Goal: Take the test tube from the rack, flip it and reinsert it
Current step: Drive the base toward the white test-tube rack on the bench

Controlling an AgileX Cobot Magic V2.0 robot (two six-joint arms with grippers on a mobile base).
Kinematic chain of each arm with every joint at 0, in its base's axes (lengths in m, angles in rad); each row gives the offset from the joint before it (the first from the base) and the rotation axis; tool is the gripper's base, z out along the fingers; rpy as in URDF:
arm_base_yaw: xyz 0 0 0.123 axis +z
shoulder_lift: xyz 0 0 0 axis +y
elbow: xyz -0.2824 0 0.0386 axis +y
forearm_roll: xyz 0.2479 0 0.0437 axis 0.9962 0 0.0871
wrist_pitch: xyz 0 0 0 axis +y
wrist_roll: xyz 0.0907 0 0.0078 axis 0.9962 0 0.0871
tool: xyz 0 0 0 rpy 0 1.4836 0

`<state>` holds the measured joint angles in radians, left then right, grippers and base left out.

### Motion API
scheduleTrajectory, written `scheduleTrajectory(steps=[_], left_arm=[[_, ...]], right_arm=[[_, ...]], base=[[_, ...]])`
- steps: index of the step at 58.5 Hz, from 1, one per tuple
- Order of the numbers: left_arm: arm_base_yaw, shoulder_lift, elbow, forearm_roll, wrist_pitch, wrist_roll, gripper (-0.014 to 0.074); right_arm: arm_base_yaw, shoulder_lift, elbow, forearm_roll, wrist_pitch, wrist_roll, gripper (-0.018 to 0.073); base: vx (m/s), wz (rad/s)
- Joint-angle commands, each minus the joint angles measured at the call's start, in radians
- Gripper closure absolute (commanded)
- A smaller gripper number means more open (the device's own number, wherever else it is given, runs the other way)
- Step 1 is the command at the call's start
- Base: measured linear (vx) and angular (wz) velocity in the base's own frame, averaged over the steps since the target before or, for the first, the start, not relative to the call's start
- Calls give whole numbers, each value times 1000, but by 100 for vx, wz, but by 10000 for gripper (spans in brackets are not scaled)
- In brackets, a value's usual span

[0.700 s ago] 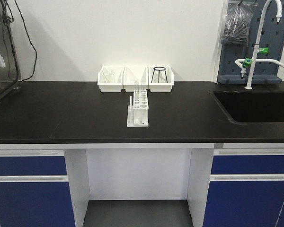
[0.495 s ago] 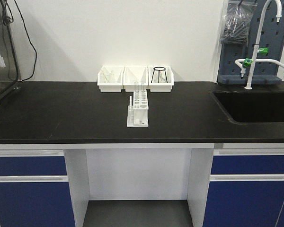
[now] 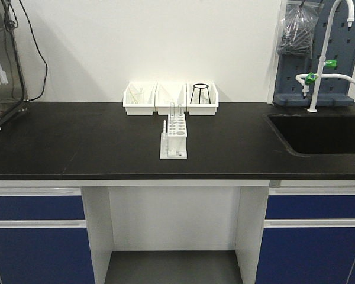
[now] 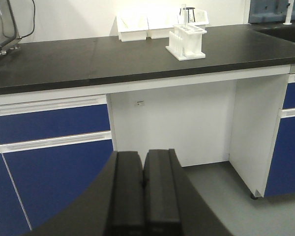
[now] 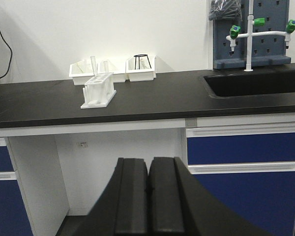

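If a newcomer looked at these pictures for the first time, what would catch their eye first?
The white rack stands alone in the middle of the black benchtop, with two clear test tubes upright at its far end. Behind it, three white bins line the wall, the right one holding a black wire stand. The left gripper and right gripper are shut, low in front of the bench.

A long black bench (image 3: 77,142) runs along a white wall. The white rack (image 3: 174,142) stands near its middle, lengthwise from front to back, about halfway between the front and rear edges. Just behind it, three white open-front bins (image 3: 170,99) sit side by side against the rear edge. A dark sink (image 3: 319,133) is sunk into the right end, with a white tap (image 3: 316,71) rising at the rear edge behind it. Some equipment (image 3: 3,103), cut off by the frame, stands at the left end.
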<state>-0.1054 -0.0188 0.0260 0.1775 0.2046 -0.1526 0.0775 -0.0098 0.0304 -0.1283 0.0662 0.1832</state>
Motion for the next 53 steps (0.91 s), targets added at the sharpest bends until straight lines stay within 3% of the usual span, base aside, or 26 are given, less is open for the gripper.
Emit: scheduleTrajectory(steps=[1,53], left_arm=[[0,-8,-4,-5,-81,-9,602],[0,-8,-4,-5,-81,-9,602]], right_arm=[[-6,-14,2,-10,-76,-10,570],[-6,-14,2,-10,-76,-10,570]], base=[[3,1],[20,1]])
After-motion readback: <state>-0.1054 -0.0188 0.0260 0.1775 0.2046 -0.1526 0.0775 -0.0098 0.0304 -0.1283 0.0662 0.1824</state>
